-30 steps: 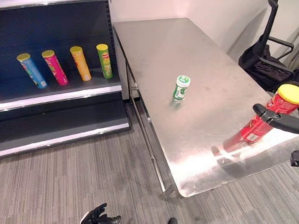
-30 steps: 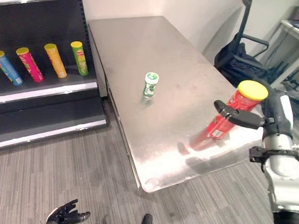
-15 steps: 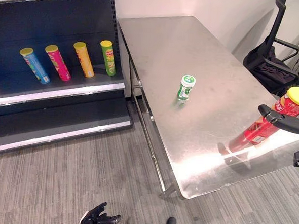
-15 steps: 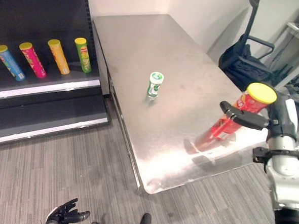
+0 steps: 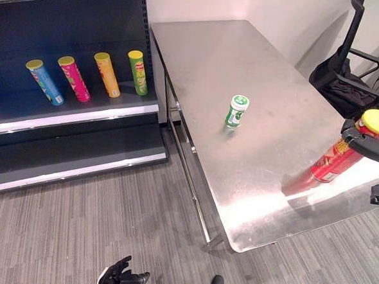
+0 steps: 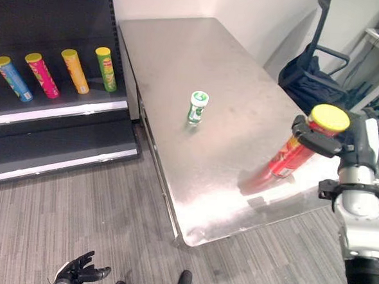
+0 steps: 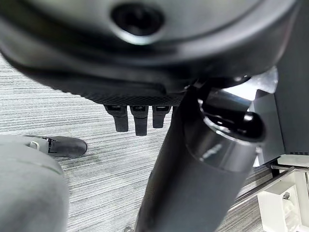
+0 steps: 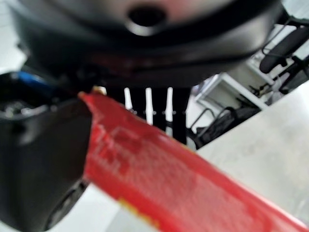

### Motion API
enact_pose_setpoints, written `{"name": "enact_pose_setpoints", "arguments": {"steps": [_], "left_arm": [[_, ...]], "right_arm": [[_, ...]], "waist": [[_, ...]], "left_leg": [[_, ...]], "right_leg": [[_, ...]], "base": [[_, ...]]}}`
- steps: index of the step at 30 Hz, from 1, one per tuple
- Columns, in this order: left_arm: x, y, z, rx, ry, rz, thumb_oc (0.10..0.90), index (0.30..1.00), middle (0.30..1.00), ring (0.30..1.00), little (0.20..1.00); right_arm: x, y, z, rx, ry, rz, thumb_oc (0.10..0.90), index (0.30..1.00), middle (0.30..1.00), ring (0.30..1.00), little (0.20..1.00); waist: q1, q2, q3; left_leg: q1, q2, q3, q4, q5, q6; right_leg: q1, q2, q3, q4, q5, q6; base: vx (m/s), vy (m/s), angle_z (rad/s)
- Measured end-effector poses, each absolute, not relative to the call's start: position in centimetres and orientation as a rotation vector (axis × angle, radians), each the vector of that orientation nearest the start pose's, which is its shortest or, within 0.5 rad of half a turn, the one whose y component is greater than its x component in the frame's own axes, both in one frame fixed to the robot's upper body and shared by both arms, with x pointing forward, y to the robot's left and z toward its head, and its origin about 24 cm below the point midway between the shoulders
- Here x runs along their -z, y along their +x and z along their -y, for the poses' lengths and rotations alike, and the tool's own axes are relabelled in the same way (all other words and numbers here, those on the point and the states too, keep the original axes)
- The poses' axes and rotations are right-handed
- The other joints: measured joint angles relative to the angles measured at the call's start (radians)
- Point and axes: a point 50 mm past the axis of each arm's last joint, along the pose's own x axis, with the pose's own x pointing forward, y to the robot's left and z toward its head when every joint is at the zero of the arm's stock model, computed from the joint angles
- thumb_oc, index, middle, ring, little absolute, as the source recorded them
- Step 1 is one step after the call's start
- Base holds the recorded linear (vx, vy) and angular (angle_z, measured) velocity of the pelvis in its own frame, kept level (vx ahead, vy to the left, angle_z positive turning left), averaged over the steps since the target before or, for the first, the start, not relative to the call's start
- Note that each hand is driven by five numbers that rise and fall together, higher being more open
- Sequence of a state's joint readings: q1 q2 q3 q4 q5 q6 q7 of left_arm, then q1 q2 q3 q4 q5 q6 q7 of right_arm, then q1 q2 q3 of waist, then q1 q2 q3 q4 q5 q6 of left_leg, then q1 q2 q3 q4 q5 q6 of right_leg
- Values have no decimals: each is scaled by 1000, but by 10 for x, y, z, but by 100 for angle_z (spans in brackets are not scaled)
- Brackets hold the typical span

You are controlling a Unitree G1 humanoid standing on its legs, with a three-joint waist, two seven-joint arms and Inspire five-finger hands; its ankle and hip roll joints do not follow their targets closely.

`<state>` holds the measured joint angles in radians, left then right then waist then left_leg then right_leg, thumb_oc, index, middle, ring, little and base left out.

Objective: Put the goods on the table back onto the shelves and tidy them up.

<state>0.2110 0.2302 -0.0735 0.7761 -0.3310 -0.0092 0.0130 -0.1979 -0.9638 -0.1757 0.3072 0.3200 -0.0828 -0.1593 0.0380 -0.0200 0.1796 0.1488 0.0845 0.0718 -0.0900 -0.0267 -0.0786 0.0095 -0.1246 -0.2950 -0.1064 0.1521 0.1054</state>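
- A smooth, reflective steel table was seen beside dark shelves on which four slim tubes stood.
- The right hand was closing round the red can near its yellow lid, at the table's near corner.
- Grasping was judged in hand; carrying to the shelves would follow.
- A small green-and-white bottle remained mid-table.
- The left hand hung low over the carpet, fingers apart.

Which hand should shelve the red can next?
Right. The right hand is already closing round the red can near its yellow lid, at the table edge. The left hand hangs low over the floor, holding nothing.
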Motion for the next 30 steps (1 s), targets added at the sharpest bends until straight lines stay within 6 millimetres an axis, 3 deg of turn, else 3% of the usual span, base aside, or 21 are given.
{"name": "enact_pose_setpoints", "arguments": {"steps": [7,13,16,18,19,20,21,22,23,25,26,27,28,29,30], "left_arm": [[137,98,-232,-265,-85,-948,800,900,900,900,900],[136,93,-241,-328,-109,-945,800,900,900,900,900],[136,95,-239,-335,-131,-933,800,900,900,900,900],[135,100,-237,-343,-143,-917,800,900,900,900,900],[132,107,-233,-345,-160,-892,800,900,900,900,900],[131,114,-228,-333,-175,-873,800,900,900,900,900],[130,119,-225,-313,-171,-865,800,900,900,900,900],[130,119,-225,-313,-171,-865,800,900,900,900,900],[129,123,-227,-313,-144,-866,800,900,900,900,900],[130,124,-228,-293,-118,-880,800,900,900,900,900],[131,123,-226,-275,-104,-893,800,900,900,900,900],[132,121,-224,-257,-75,-902,800,900,900,900,900],[135,117,-224,-225,-63,-928,800,900,900,900,900],[136,115,-222,-204,-57,-935,800,900,900,900,900],[135,114,-232,-209,-25,-942,800,900,900,900,900]], "right_arm": [[-187,266,369,447,-588,204,400,300,300,300,300],[-208,267,345,376,-630,325,400,300,300,300,300],[-229,264,322,327,-663,462,400,300,300,300,300],[-236,264,318,359,-619,526,400,300,300,300,300],[-242,260,316,396,-584,579,400,300,300,300,300],[-250,256,315,417,-586,623,400,300,300,300,300],[-255,253,314,430,-597,658,400,300,300,300,300],[-256,253,314,431,-598,660,400,300,300,300,300],[-260,253,309,430,-600,690,400,300,300,300,300],[-260,252,309,436,-595,692,400,300,300,300,300],[-259,251,311,445,-608,689,400,300,300,300,300],[-259,249,312,454,-618,688,400,300,300,300,300],[-261,233,323,513,-651,696,400,300,300,300,300],[-262,223,332,560,-669,697,400,300,300,300,300],[-251,221,335,610,-607,690,400,300,300,300,300]], "waist": [[-2,9,4],[3,16,6],[37,28,17],[59,32,34],[59,37,51],[58,40,65],[56,53,68],[56,53,68],[68,45,74],[57,30,84],[52,33,82],[49,36,81],[46,44,76],[29,58,68],[9,2,75]], "left_leg": [[9,5,-2,0,0,0],[22,32,-18,0,3,-7],[-24,55,-73,25,14,-26],[-85,44,-113,90,18,-33],[-128,37,-145,116,34,-57],[-150,46,-129,101,26,-73],[-165,74,-65,92,29,-78],[-167,78,-58,91,30,-79],[-219,182,74,78,38,-91],[-234,317,198,47,64,-136],[-228,367,251,39,80,-162],[-218,385,271,30,83,-164],[-204,340,272,59,80,-165],[-201,274,264,86,85,-142],[-197,200,249,101,132,-143]], "right_leg": [[10,4,0,0,-3,2],[35,30,-11,-1,-18,-14],[41,49,-62,0,-31,-30],[41,42,-101,6,-38,-21],[45,32,-150,7,-40,-22],[44,23,-201,2,-31,-45],[41,23,-238,0,-40,-62],[40,23,-241,0,-40,-62],[25,11,-304,0,-36,-59],[27,-11,-337,4,-43,-39],[36,-26,-336,0,-37,-15],[45,-44,-342,0,-27,4],[69,-115,-353,8,17,60],[94,-173,-369,9,42,90],[115,-249,-372,11,69,92]], "base": [[19,-72,1],[17,-147,9],[-102,-126,46],[-131,-3,77],[-114,106,119],[-78,185,144],[-63,268,93],[-30,303,110],[48,346,100],[95,393,99],[142,604,53],[195,592,52],[192,605,58],[115,555,65],[42,440,63]]}}
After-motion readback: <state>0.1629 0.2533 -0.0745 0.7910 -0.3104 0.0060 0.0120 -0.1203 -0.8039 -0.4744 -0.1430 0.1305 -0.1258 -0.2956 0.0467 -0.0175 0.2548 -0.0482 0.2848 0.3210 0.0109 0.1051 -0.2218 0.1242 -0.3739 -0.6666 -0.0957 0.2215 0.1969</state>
